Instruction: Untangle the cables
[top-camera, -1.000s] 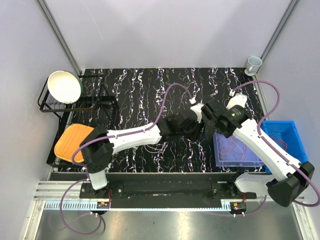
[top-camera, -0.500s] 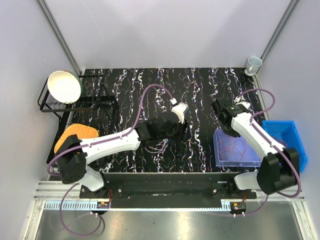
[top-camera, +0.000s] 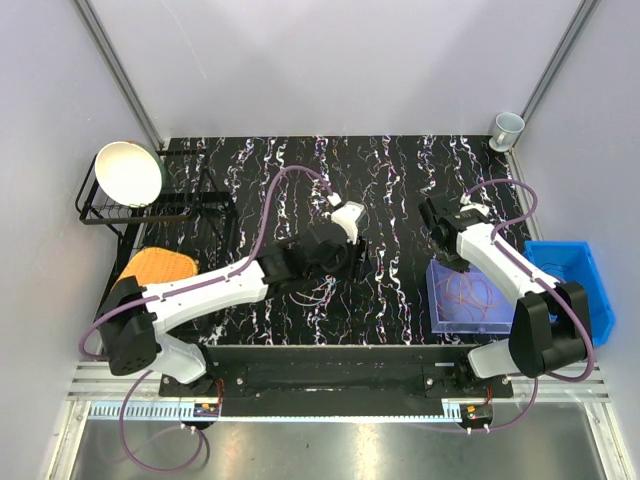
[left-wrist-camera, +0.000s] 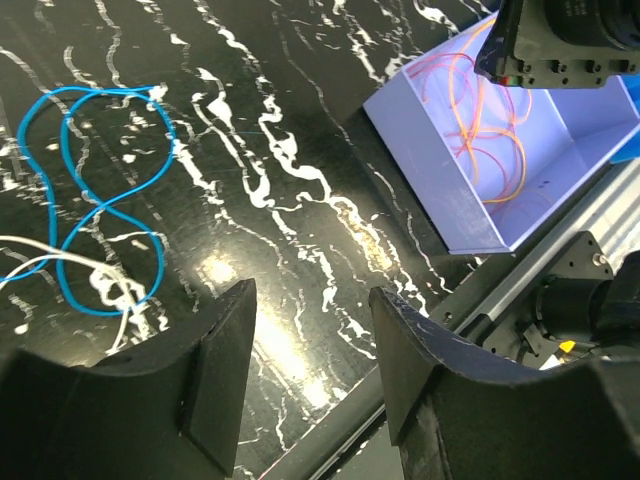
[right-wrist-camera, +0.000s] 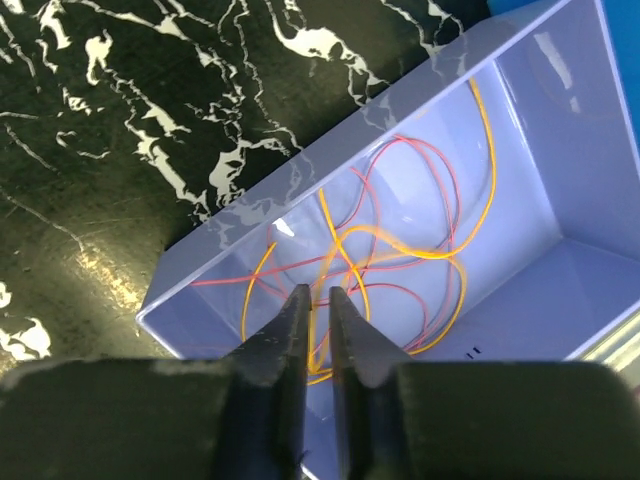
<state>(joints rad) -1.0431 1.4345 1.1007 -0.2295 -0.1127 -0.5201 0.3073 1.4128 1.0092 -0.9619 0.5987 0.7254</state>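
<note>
Thin orange and red cables (right-wrist-camera: 400, 245) lie looped in the clear lavender box (right-wrist-camera: 230, 225); they also show in the top view (top-camera: 468, 293) and the left wrist view (left-wrist-camera: 480, 130). My right gripper (right-wrist-camera: 320, 297) hangs over the box's back-left corner, jaws nearly closed with a blurred orange cable strand in the narrow gap. My left gripper (left-wrist-camera: 312, 300) is open and empty above the black mat at the centre (top-camera: 357, 262). A blue cable (left-wrist-camera: 95, 205) lies looped on the mat to its left, crossing a white cable (left-wrist-camera: 40, 262).
A blue bin (top-camera: 572, 275) sits right of the lavender box. A cup (top-camera: 508, 127) stands at the back right. A white bowl (top-camera: 128, 172) rests in a black wire rack (top-camera: 190, 205) at the left, with an orange pad (top-camera: 150, 272) in front.
The two grippers were close together at the table's centre. The right gripper has moved right to the lavender box; the left gripper has pulled back left.
</note>
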